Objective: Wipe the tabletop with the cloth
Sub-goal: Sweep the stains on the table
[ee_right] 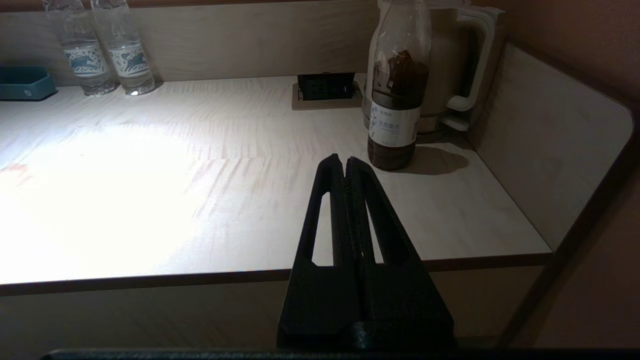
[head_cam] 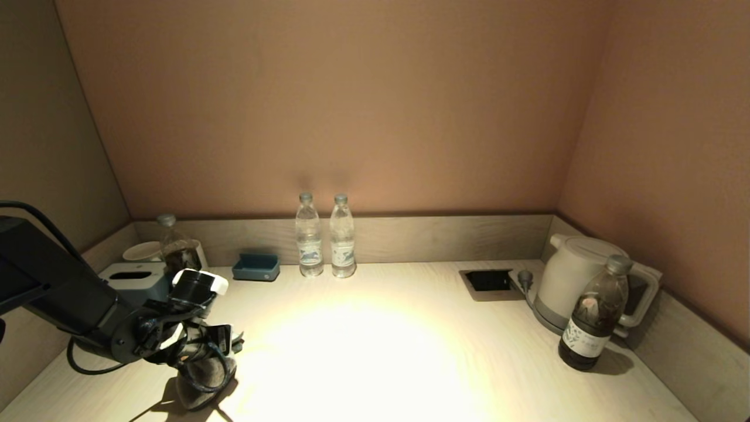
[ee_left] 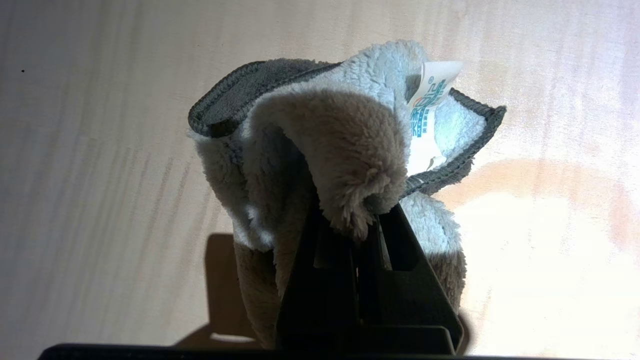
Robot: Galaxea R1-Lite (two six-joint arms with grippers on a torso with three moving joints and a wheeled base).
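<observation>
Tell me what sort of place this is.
Probably a hotel-room refreshment nook: a white electric kettle on its base, two sealed water bottles against the back panel, and a tissue box and cup in the left corner of the wooden counter.

Teal print on the cloth's tag is unreadable.
</observation>
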